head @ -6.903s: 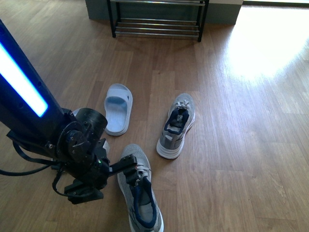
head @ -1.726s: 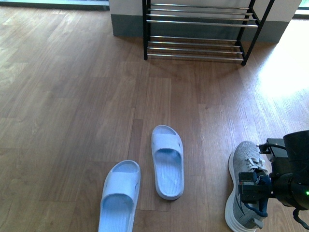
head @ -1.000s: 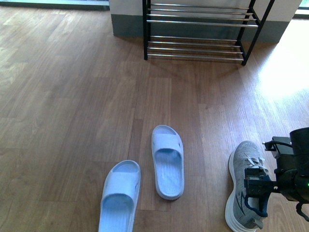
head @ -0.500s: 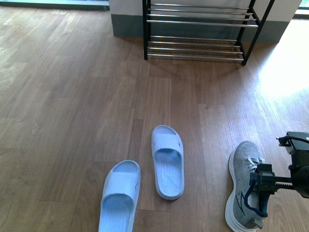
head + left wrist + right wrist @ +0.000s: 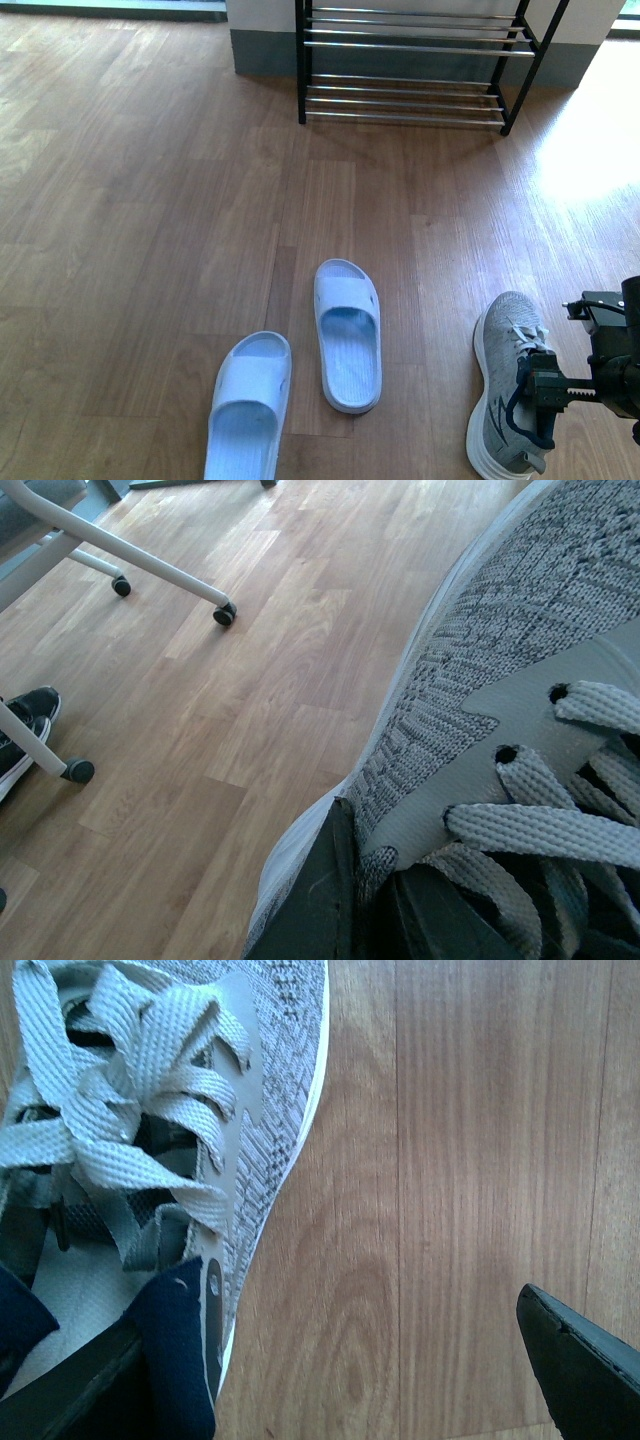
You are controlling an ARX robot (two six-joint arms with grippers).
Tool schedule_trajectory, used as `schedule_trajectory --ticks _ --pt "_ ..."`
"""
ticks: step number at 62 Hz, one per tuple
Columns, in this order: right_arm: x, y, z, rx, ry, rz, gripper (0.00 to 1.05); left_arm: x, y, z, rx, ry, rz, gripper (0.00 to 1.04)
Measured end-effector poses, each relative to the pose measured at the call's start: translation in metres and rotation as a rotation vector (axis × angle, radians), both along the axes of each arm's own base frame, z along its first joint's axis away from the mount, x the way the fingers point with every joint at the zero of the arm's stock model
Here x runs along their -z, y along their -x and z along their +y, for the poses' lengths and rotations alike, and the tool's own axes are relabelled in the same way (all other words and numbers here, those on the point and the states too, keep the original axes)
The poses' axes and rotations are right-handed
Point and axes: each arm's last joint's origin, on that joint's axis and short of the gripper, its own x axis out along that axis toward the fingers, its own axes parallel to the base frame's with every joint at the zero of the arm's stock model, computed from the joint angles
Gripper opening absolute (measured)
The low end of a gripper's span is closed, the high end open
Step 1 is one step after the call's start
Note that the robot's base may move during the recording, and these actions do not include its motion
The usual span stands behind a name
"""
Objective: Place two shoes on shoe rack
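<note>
Sneaker (image 5: 503,385) sits on the floor (image 5: 150,200) at the lower right of the front view, toe toward the rack (image 5: 300,70) and well apart from it, with the slides (image 5: 347,335) off to its left. My right gripper (image 5: 325,1365) is spread wide over the heel end: one finger down by the navy collar (image 5: 175,1345), the other out over bare boards, touching nothing. If I close from here, I reckon the far finger may shove the shoe sideways before it bites, or catch only soft knit, so the shoe hangs by one wall, swings and slips on the way. Laces (image 5: 120,1110) caught in the pinch would be worse. The left gripper (image 5: 385,910) is clamped on the eyelet edge of a second sneaker (image 5: 520,610), held above the floor; that thin hold looks the likelier drop, and the rods (image 5: 410,47) could let a tilted sole slide through
</note>
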Motion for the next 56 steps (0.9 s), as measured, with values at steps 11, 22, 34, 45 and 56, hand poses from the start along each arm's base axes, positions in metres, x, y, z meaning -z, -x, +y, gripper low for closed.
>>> schedule_trajectory --ticks 11,22,34,45,56 --pt "0.001 -0.004 0.002 -0.001 0.015 -0.007 0.76 0.000 0.000 0.000 0.000 0.000 0.000 0.02" --pt "0.001 -0.003 0.002 -0.002 0.011 -0.004 0.50 0.000 0.000 0.000 0.000 0.000 0.000 0.02" --pt "0.001 -0.002 0.003 0.007 -0.003 -0.004 0.22 0.000 0.000 0.000 0.000 0.000 0.000 0.02" --pt "-0.013 0.007 0.014 -0.019 -0.020 -0.026 0.01 0.000 0.000 0.000 0.000 0.000 0.000 0.02" --pt "-0.103 0.032 0.034 -0.159 0.006 -0.228 0.01 0.000 0.000 0.000 0.000 0.000 0.000 0.02"
